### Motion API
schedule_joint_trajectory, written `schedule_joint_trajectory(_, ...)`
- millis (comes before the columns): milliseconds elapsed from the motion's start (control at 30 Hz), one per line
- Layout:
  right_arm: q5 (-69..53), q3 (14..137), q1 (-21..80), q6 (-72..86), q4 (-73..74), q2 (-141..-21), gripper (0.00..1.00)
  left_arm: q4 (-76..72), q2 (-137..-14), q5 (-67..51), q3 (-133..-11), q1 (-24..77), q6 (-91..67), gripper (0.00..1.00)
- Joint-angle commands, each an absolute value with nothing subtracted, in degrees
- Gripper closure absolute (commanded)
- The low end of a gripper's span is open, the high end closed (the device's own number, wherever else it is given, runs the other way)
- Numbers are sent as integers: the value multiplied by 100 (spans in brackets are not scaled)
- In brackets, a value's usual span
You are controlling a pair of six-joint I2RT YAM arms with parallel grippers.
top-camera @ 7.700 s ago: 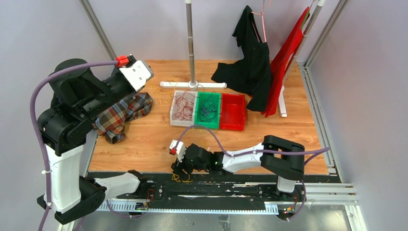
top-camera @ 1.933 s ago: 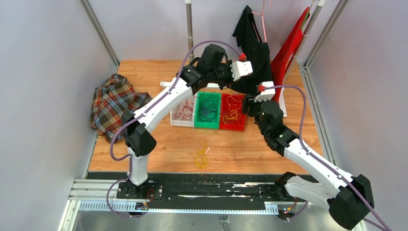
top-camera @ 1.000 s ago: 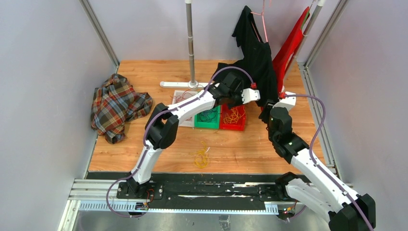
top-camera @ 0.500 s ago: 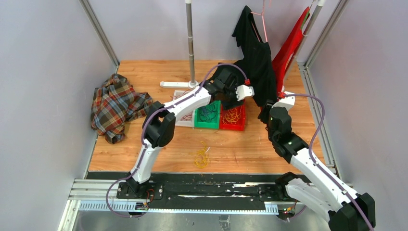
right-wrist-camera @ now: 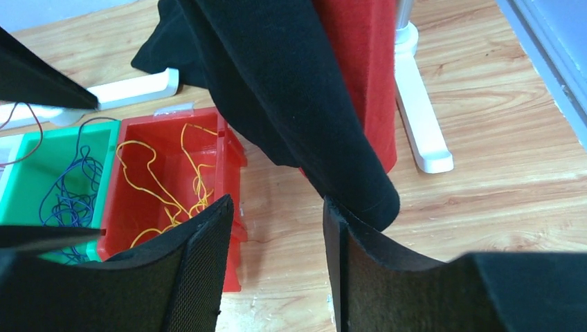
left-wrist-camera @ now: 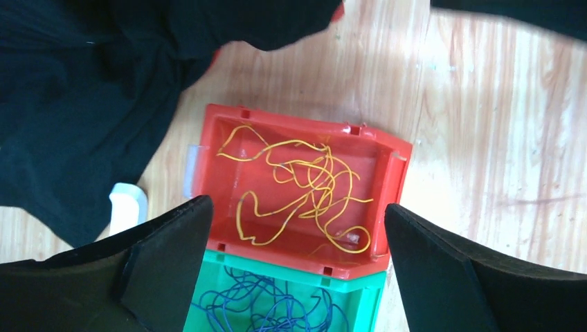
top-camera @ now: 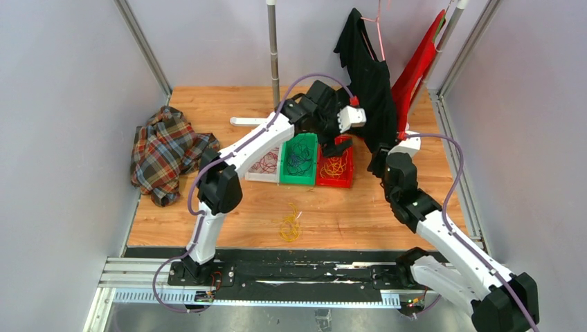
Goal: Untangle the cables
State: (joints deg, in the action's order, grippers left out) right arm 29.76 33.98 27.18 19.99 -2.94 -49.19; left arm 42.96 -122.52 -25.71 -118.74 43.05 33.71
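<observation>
Yellow cables [left-wrist-camera: 304,190] lie loose in the red tray [left-wrist-camera: 398,149], also seen in the right wrist view as yellow cables [right-wrist-camera: 173,187]. Dark blue cables [left-wrist-camera: 270,308] fill the green tray [top-camera: 308,142] beside it. Dark red cables [top-camera: 263,162] sit in the clear tray. Another yellow bunch [top-camera: 289,225] lies on the wood nearer the arms. My left gripper [left-wrist-camera: 296,207] hangs wide open above the red tray, with nothing between its fingers. My right gripper [right-wrist-camera: 277,204] stands open over bare wood just right of the red tray, under the black garment's hem.
A black garment [top-camera: 367,76] and a red one [top-camera: 415,76] hang from a rack at the back right, with its white foot [right-wrist-camera: 422,131] on the table. A steel pole [top-camera: 274,48] stands behind the trays. A plaid cloth [top-camera: 169,152] lies at the left.
The left jaws have gone from shut to wide open over the red tray, and the wrist has come down and moved a long way across. The right arm has lifted and moved far to the right.
</observation>
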Motion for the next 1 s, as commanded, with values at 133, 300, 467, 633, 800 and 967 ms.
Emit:
schedule_joint_trajectory(133, 1949, 3596, 2603, 2218, -588, -5754, 50, 5393, -11222, -3151, -11896, 3405, 2630, 2)
schedule_joint_trajectory(300, 1670, 3674, 3392, 2088, -802, -6264, 47, 5729, -9956, -2551, -10591, 2894, 2800, 2)
schedule_joint_trajectory(467, 1502, 3638, 4774, 2049, -905, -6603, 39, 5783, -8762, -2223, -9222, 2333, 2834, 2)
schedule_joint_trajectory(633, 1089, 3650, 5775, 2237, -1155, -7268, 35, 5784, -7997, -2182, -8385, 1941, 2820, 2)
schedule_joint_trajectory(800, 653, 4090, 6073, 2432, -1327, -8238, 37, 5679, -7371, -2083, -7832, 1881, 2762, 2)
schedule_joint_trajectory(967, 428, 4336, 6117, 2529, -1320, -9025, 44, 5660, -7015, -2062, -7605, 1881, 2845, 2)
